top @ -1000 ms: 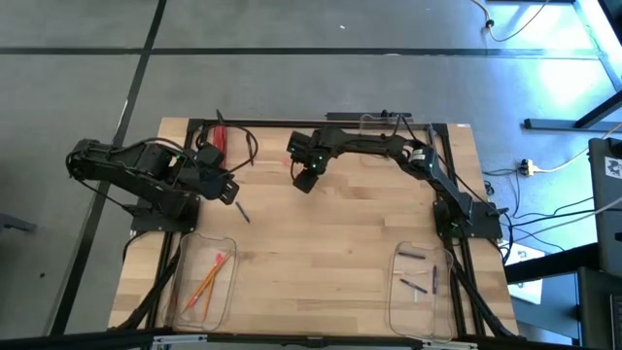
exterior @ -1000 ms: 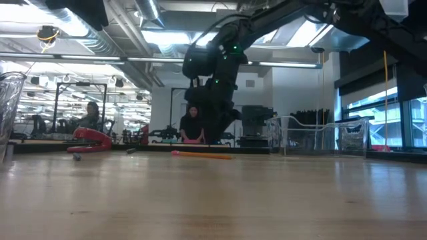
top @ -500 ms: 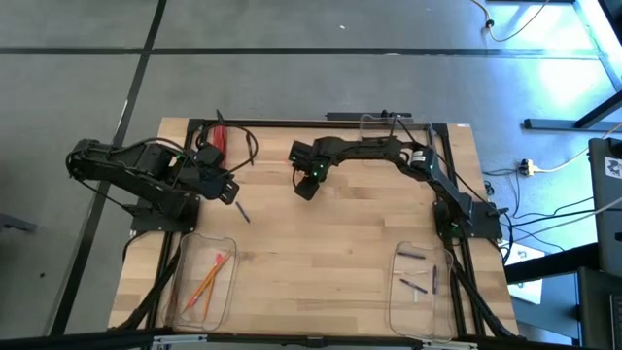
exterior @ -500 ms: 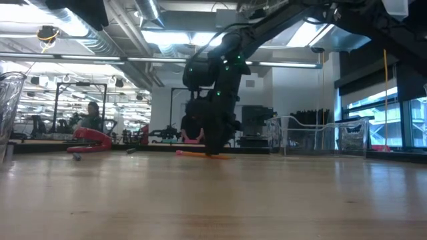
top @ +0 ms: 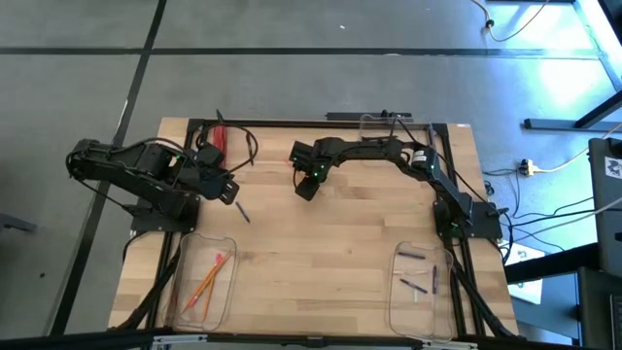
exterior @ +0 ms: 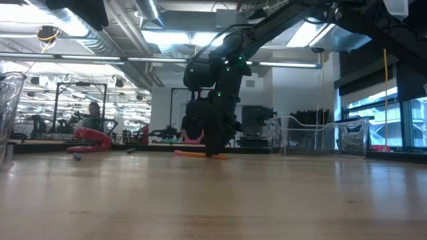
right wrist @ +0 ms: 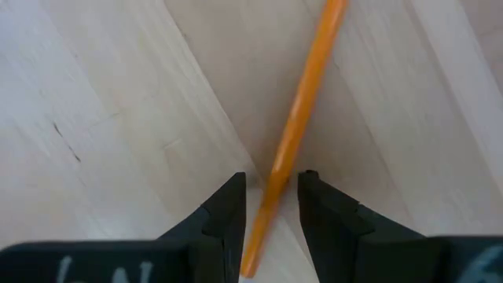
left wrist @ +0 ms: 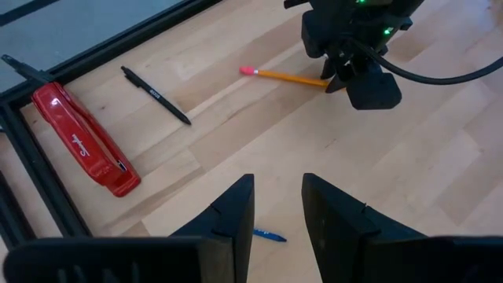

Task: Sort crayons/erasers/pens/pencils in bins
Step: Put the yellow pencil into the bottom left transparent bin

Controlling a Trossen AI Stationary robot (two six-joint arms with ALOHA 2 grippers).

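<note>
An orange pencil (left wrist: pixel 291 77) with a pink end (left wrist: pixel 248 70) lies flat on the wooden table near its far middle. My right gripper (right wrist: pixel 271 208) points down over it, open, with one finger on each side of the pencil's shaft (right wrist: pixel 292 134). The fingertips (exterior: pixel 215 155) are down at the table top. I cannot tell whether either finger touches the pencil. My left gripper (left wrist: pixel 277 196) hangs open above the table's left part (top: pixel 231 192) with nothing between its fingers.
A red stapler (left wrist: pixel 82 141) and a black pen (left wrist: pixel 155 94) lie at the far left. A small blue stick (left wrist: pixel 267 235) lies below my left gripper. Clear bins stand near left (top: pixel 228 292) with pencils, near right (top: pixel 447 311) with dark sticks, and far right (top: pixel 374 123).
My right gripper has come down onto the pencil, from a little above the table to the table top, and its fingers now stand on either side of the shaft. The pencil lies where it was.
</note>
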